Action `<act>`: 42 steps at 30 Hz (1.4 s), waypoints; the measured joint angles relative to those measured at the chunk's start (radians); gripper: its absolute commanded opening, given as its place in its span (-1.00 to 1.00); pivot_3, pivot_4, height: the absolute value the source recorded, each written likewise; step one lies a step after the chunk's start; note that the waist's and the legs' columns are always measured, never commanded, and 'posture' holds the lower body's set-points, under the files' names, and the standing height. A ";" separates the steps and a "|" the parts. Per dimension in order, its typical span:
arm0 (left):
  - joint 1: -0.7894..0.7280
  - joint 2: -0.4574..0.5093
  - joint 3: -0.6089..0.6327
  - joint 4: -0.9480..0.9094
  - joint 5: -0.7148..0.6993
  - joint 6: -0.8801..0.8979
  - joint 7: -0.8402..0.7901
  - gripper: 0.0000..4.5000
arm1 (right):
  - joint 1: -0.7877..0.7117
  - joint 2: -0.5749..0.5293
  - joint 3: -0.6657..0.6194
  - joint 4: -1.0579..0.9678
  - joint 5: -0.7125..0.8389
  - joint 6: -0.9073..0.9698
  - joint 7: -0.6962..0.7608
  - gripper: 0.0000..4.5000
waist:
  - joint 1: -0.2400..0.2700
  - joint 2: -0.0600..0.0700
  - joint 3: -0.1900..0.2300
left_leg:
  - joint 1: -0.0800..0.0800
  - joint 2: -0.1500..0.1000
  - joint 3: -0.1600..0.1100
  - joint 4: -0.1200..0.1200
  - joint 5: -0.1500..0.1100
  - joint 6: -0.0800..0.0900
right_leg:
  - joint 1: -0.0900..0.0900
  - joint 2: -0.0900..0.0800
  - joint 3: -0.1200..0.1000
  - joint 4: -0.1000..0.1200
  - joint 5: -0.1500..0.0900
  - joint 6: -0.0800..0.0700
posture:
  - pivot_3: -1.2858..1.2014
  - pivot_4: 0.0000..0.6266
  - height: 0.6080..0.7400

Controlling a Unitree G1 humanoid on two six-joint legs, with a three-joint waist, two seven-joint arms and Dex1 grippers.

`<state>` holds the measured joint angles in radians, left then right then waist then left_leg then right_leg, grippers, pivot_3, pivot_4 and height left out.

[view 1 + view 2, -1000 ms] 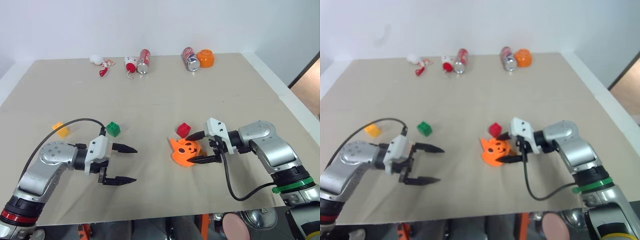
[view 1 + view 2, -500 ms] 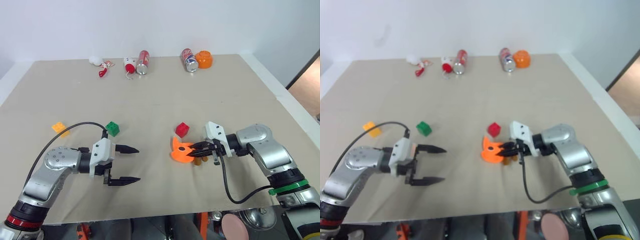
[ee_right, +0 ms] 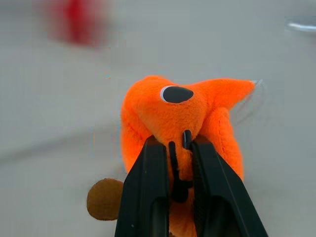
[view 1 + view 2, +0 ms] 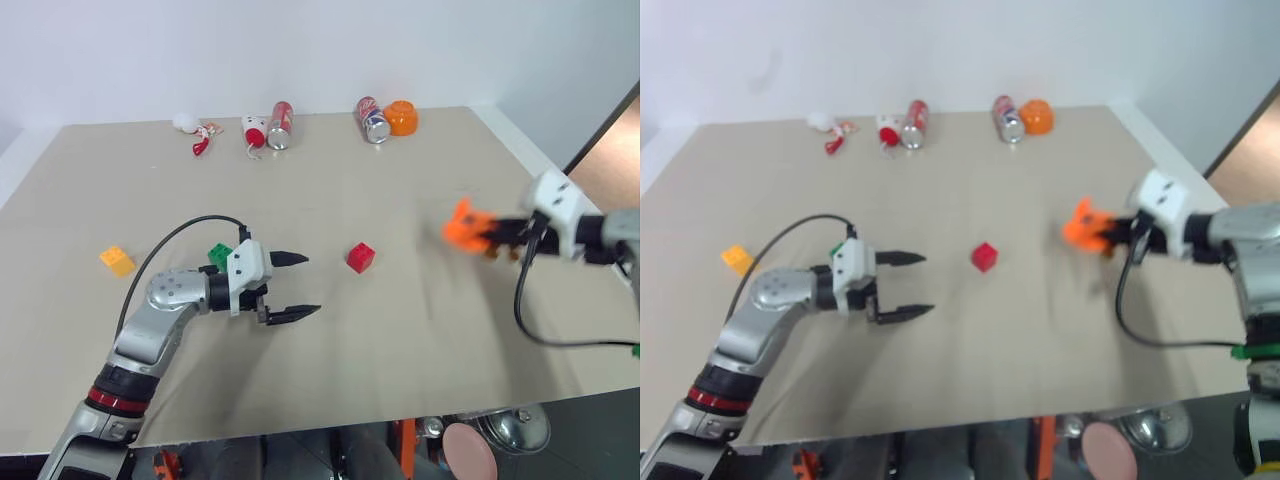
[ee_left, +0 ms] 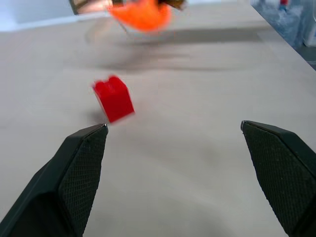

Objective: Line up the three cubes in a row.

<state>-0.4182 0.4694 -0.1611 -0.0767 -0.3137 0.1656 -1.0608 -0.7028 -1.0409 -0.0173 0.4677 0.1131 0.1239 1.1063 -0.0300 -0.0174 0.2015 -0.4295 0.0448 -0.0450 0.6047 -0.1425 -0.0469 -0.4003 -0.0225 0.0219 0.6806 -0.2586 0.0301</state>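
Three small studded plastic cubes look light, rigid and slippery. The red cube (image 5: 113, 98) lies just beyond my spread left gripper (image 5: 173, 140); I'd pinch its flat sides. My right gripper (image 3: 172, 148) pinches the soft orange plush toy (image 3: 177, 111).

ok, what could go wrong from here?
1. The right gripper pinches only a fold of the orange toy while holding it above the table; it may slip out and drop.
2. The open left gripper points at the red cube, which sits off toward one finger in the wrist view; closing could knock it aside.
3. The green cube lies right behind the left wrist and could get bumped.
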 measured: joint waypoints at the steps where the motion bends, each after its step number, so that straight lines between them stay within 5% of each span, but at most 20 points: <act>1: -0.001 -0.003 -0.001 0.001 0.001 0.008 0.006 1.00 | -0.022 0.007 0.002 0.051 -0.033 -0.027 -0.055 -0.84 | -0.003 0.000 0.000 | 0.000 0.000 0.000 -0.001 0.000 0.000 | 0.000 0.001 0.001 0.000 0.000 0.000 | 0.03 -0.52 1.00; 4: -0.002 -0.010 -0.012 0.008 0.009 0.011 0.011 1.00 | -0.044 0.072 0.016 0.177 -0.125 -0.088 -0.232 -0.84 | -0.006 0.000 0.000 | 0.000 0.000 0.002 -0.003 0.000 0.000 | -0.002 0.002 0.004 0.000 0.000 0.000 | 0.03 -0.52 1.00; 14: -0.004 -0.011 -0.029 0.020 0.022 0.011 0.011 1.00 | -0.130 0.217 0.008 0.349 -0.195 -0.102 -0.527 0.66 | -0.011 0.001 0.000 | -0.001 0.000 0.010 -0.003 0.000 0.000 | -0.005 0.001 0.012 0.001 0.002 0.003 | 0.03 -0.52 1.00; 26: -0.001 -0.009 -0.029 0.020 0.021 0.018 0.012 1.00 | -0.183 0.273 -0.070 0.352 -0.086 -0.091 -0.527 0.66 | -0.016 0.001 0.000 | 0.001 -0.001 0.017 -0.002 0.000 0.000 | -0.006 0.002 0.022 0.001 0.005 0.007 | 0.03 -0.52 1.00; 30: 0.013 -0.006 -0.028 0.020 0.020 0.018 0.009 1.00 | -0.110 0.273 -0.103 0.132 0.044 0.017 -0.336 0.66 | -0.015 0.001 0.000 | 0.001 0.000 0.017 -0.003 -0.001 0.001 | -0.006 0.003 0.022 0.001 0.005 0.007 | 0.03 -0.52 1.00; 34: 0.030 0.036 -0.013 0.030 0.022 -0.014 -0.007 1.00 | 0.168 0.227 -0.071 -0.207 0.123 0.125 -0.160 0.66 | -0.009 0.001 0.000 | 0.000 0.000 0.015 -0.003 -0.001 0.002 | -0.006 0.004 0.022 0.001 0.003 0.007 | 0.03 -0.52 1.00; 42: 0.056 0.064 0.012 0.063 0.008 -0.050 -0.044 1.00 | 0.363 0.240 -0.065 -0.562 0.207 0.313 -0.144 0.66 | -0.018 0.001 0.000 | 0.002 0.002 0.018 0.000 0.000 0.003 | -0.006 0.006 0.026 0.001 0.004 0.005 | 0.03 -0.52 1.00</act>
<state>-0.3623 0.5338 -0.1489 -0.0138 -0.3056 0.1155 -1.1050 -0.3398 -0.8013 -0.0824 -0.0945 0.3200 0.4365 0.9621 -0.0479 -0.0169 0.2010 -0.4276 0.0464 -0.0269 0.6050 -0.1427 -0.0441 -0.4059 -0.0163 0.0483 0.6812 -0.2548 0.0350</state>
